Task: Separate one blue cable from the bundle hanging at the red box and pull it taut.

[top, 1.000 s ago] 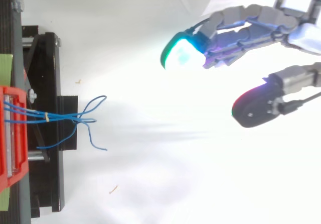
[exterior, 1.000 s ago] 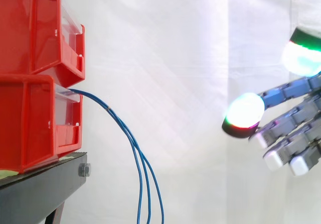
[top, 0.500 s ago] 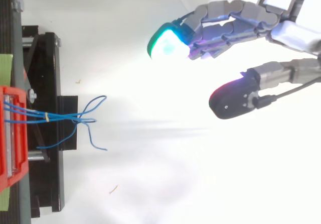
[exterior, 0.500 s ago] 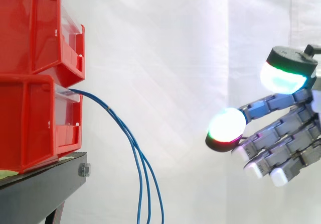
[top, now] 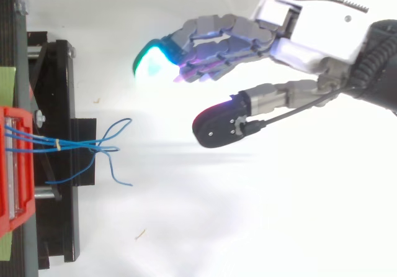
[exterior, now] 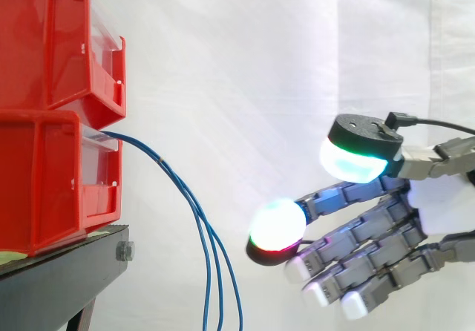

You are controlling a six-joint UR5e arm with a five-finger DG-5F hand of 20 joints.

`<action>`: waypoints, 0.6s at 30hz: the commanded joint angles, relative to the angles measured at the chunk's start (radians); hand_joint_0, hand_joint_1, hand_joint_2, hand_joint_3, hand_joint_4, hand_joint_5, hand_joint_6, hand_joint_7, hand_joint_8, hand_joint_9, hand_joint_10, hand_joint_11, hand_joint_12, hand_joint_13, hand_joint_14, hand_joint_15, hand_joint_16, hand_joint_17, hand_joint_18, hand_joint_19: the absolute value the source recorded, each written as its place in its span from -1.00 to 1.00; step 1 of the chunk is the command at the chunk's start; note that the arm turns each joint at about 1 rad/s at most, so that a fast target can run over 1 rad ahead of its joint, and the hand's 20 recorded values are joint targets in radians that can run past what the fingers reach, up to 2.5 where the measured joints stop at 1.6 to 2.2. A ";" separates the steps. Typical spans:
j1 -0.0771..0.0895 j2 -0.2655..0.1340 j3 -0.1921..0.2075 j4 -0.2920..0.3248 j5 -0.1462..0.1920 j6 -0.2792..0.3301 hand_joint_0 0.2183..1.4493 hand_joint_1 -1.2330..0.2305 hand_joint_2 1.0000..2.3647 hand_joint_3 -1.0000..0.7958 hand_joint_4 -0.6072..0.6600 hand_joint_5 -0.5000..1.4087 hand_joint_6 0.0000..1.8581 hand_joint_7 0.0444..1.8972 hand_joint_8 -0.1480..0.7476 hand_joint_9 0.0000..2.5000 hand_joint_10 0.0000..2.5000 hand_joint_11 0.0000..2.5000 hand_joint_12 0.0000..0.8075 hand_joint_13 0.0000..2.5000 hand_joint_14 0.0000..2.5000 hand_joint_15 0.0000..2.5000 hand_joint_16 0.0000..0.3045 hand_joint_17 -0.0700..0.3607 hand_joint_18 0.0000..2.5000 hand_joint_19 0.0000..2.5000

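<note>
Several thin blue cables (exterior: 194, 211) come out of the lower red box (exterior: 52, 179) and hang in a curve past the stand's edge. From above, the blue cables (top: 102, 145) spread into loose loops and ends to the right of the red box (top: 13, 171). My hand (exterior: 371, 231) reaches in from the right with fingers stretched toward the cables and the thumb apart above them. It is open and holds nothing. A gap separates its glowing fingertips (exterior: 277, 225) from the nearest cable. In the top view the hand (top: 248, 41) lies above and right of the loops.
Two red bins are stacked on a black stand (exterior: 63, 279) at the left; the upper bin (exterior: 52, 41) overhangs the lower one. A white curtain (exterior: 260, 71) forms the backdrop. The black stand (top: 56, 165) runs along the left edge in the top view.
The hand has moved left and lower toward the cables, with more of the palm and wrist coming into view. The cables hang as before.
</note>
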 commanded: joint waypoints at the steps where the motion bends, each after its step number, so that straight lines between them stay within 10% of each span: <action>1: -0.004 -0.042 0.033 0.035 -0.035 0.031 -0.52 -0.25 -1.00 -0.43 0.25 -0.69 -0.46 -0.21 -0.14 -0.58 -0.99 -0.73 -0.10 -0.55 -0.99 -0.80 -0.68 -0.17 -0.61 -0.64; 18: -0.006 -0.099 0.098 0.064 -0.116 0.059 -0.52 -0.24 -1.00 -0.43 0.26 -0.69 -0.46 -0.21 -0.13 -0.57 -0.99 -0.74 -0.11 -0.54 -0.99 -0.79 -0.69 -0.18 -0.61 -0.64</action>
